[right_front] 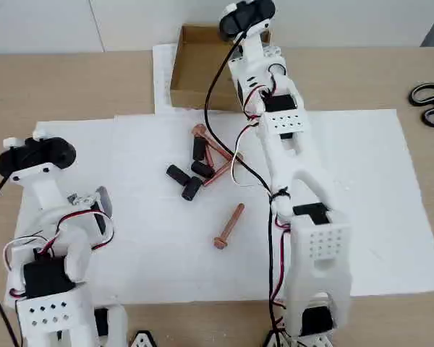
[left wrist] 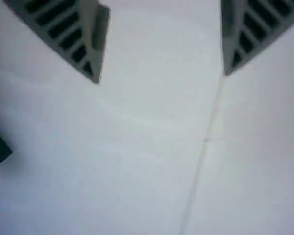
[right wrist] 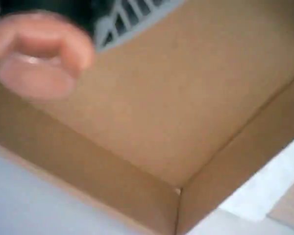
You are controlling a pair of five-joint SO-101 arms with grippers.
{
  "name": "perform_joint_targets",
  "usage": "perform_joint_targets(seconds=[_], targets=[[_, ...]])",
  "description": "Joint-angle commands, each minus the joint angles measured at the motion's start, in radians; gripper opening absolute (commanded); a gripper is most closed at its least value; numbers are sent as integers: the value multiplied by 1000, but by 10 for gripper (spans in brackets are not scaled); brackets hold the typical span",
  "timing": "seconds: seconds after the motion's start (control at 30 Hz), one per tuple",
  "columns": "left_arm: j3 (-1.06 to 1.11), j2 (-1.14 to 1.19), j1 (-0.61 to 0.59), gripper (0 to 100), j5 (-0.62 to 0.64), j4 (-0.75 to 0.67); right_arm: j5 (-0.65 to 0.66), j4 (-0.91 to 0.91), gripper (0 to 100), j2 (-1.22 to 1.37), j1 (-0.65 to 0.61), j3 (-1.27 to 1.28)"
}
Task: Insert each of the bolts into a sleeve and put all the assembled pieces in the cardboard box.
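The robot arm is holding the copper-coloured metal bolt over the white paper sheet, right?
Not quite. The right gripper holds the copper-coloured metal bolt over the brown cardboard box, not over the white paper sheet. The right wrist view shows the box's floor and walls beneath it.

Robotics lab bench, prob. — two white arms (right_front: pixel 304 217) w/ exposed wiring, white sheet (right_front: pixel 152 246), scissors (right_front: pixel 430 101) on wood tabletop (right_front: pixel 58 79).
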Motion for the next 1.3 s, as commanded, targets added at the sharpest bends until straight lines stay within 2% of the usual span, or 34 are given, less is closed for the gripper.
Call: perform_joint_targets(seconds=[0.0,0.37,0.57,1.07,1.27], targets=[[-5,-14,-6,156,-8,3,6,-31,3,73,7,-189],[-4,-14,-6,156,-8,3,8,-22,7,384,53,-496],[-4,-14,-6,156,-8,6,12,-22,123,463,48,-574],[-8,-14,-6,156,-8,37,11,-19,131,401,19,-578],[-8,-14,-5,156,-8,31,6,140,132,248,19,-578]])
